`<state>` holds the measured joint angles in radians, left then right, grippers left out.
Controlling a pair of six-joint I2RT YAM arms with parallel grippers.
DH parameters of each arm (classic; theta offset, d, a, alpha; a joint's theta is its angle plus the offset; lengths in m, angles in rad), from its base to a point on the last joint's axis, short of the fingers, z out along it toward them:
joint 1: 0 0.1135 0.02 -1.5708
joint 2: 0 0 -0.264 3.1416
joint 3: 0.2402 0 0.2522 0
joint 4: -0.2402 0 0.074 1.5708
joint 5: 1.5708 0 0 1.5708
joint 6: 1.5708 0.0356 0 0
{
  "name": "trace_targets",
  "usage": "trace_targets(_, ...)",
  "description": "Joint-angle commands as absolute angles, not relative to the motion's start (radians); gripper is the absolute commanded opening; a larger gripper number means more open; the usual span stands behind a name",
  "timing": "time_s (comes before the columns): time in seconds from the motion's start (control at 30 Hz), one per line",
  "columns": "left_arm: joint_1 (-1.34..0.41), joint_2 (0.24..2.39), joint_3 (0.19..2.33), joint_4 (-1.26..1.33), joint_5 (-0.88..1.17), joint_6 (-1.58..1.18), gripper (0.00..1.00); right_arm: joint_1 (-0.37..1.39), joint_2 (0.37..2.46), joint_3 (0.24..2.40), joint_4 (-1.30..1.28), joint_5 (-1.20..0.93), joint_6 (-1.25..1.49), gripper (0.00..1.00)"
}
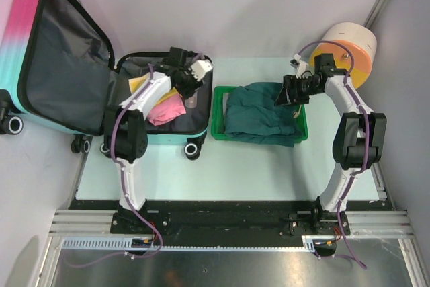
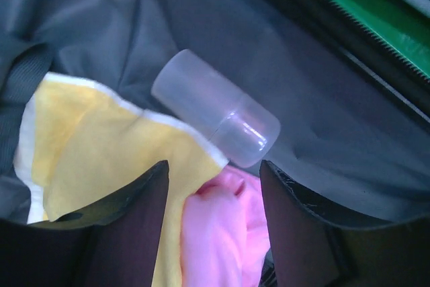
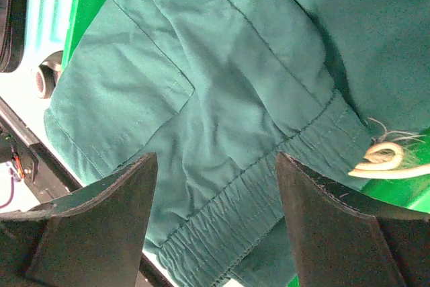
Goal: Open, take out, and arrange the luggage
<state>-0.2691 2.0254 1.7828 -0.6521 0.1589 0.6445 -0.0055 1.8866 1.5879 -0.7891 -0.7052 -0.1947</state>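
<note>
Lying open at the far left of the table (image 1: 201,179), the luggage (image 1: 67,65) holds a plain frosted bottle (image 2: 215,109) beside a yellow cloth (image 2: 101,146), beneath the left gripper (image 2: 213,173), jaws parted and empty. The right gripper (image 3: 215,159) gapes empty over green trousers (image 3: 201,65).

The luggage (image 1: 60,65) is running off the top view's left edge; the left arm (image 1: 144,95) is partly covering its contents.

Item count:
- Luggage (image 1: 64,65): 1.
- Green tray (image 1: 218,109): 1.
- Green garment (image 1: 259,115): 1.
- Yellow cloth (image 2: 101,146): 1.
- Pink cloth (image 2: 215,226): 1.
- Translucent bottle (image 2: 215,117): 1.
- White-and-orange cylinder (image 1: 353,45): 1.
- Bench (image 1: 255,166): 1.
- Arms: 2, left arm (image 1: 127,139) and right arm (image 1: 356,132).
- Claws: 2, left claw (image 2: 213,166) and right claw (image 3: 216,159).
</note>
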Motion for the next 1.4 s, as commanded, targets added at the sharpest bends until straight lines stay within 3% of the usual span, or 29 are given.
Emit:
trace_targets(0.0,-0.310,2.075,1.822,-0.646,0.071,0.772,0.61,-0.031,1.852,1.608,-0.790,-0.723,-0.186,0.76)
trace_targets(0.3,-0.324,2.147,1.864,-0.640,-0.095,0.808,0.59,-0.049,1.841,1.591,-0.785,-0.732,-0.176,0.76)
trace_targets(0.6,-0.321,2.146,1.885,-0.638,-0.153,0.834,0.40,-0.058,1.848,1.612,-0.784,-0.741,-0.173,0.75)
trace_targets(0.7,-0.322,2.115,1.855,-0.640,-0.143,0.848,0.41,-0.063,1.850,1.621,-0.787,-0.746,-0.175,0.76)
trace_targets(0.87,-0.321,2.072,1.779,-0.640,-0.130,0.861,0.66,-0.064,1.865,1.640,-0.796,-0.753,-0.173,0.76)
trace_targets(0.97,-0.313,2.075,1.784,-0.641,-0.129,0.847,0.64,-0.058,1.870,1.646,-0.795,-0.759,-0.170,0.76)
trace_targets(1.1,-0.290,2.092,1.847,-0.641,-0.115,0.798,0.49,-0.048,1.870,1.646,-0.792,-0.758,-0.169,0.76)
trace_targets(1.37,-0.275,2.095,1.919,-0.641,-0.029,0.704,0.51,-0.043,1.868,1.643,-0.793,-0.756,-0.169,0.76)
